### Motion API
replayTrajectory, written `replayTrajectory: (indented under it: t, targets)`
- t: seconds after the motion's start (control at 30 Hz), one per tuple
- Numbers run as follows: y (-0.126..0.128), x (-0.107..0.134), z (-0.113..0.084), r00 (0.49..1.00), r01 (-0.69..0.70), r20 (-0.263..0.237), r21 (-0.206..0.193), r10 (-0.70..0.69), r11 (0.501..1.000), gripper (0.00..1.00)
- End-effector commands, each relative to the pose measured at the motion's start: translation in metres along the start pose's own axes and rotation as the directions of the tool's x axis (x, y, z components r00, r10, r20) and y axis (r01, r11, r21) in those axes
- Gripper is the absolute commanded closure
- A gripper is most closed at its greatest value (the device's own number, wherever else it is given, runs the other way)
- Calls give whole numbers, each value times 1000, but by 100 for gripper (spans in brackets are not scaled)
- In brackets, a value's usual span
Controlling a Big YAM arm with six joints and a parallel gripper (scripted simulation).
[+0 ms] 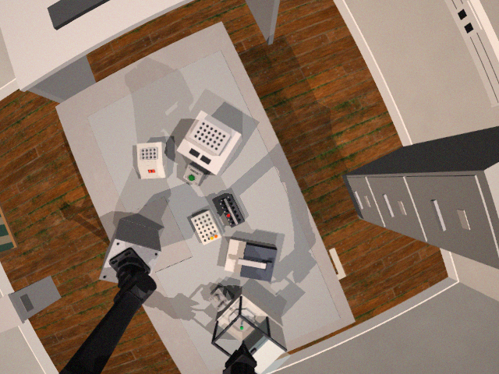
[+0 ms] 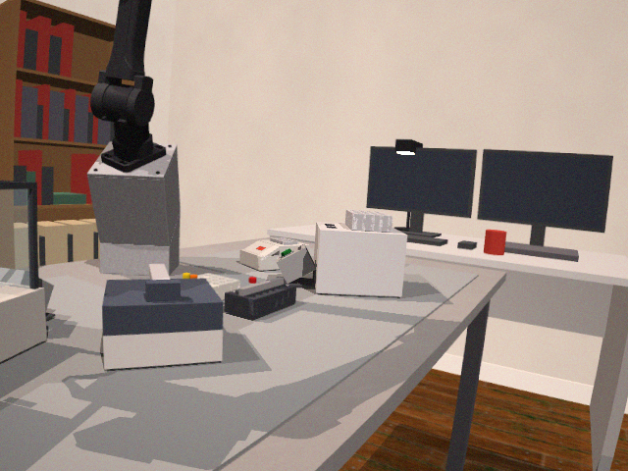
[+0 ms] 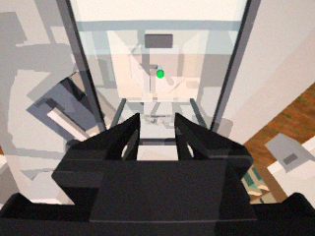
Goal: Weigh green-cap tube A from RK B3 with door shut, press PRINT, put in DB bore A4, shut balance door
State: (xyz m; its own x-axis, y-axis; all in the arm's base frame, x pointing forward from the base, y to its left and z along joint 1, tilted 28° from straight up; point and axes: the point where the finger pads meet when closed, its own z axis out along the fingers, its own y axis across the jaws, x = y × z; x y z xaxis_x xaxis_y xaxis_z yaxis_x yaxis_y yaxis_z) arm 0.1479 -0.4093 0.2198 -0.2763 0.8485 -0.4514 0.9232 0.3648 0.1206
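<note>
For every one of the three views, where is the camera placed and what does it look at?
Top: overhead, looking down on the bench; the arm shows.
Exterior: low beside the bench, facing the monitors; shows the arm's base.
Wrist: on the gripper, half open and empty, looking into the balance.
Top and wrist share the green-capped tube.
</note>
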Motion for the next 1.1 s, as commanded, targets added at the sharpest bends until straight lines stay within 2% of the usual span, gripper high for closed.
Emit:
replayTrajectory:
  t: [0.0, 0.43, 0.47, 0.53, 0.57, 0.6, 0.83, 0.93, 1.0, 1.03, 1.07]
  targets:
    - [-3, -26, -35, 997, 12, 76, 5, -12, 1000, 64]
    - [-3, -25, -51, 997, 12, 77, 5, -13, 1000, 64]
    - [-3, -28, -51, 996, 14, 88, 6, -15, 1000, 64]
    - [-4, -28, -46, 997, 12, 76, 5, -13, 1000, 64]
    - [0, -16, -34, 999, 7, 43, 1, -7, 1000, 64]
    - [-4, -24, -46, 998, 7, 56, 7, -8, 1000, 70]
    - [-2, -26, -59, 997, 10, 77, 8, -11, 1000, 70]
    - [-2, -28, -58, 997, 11, 81, 9, -12, 1000, 70]
    - [-3, -25, -53, 998, 9, 68, 8, -10, 1000, 70]
    - [0, -31, -42, 998, 47, 33, 4, -47, 999, 70]
    - [0, -31, -42, 996, 80, 32, 5, -80, 997, 70]
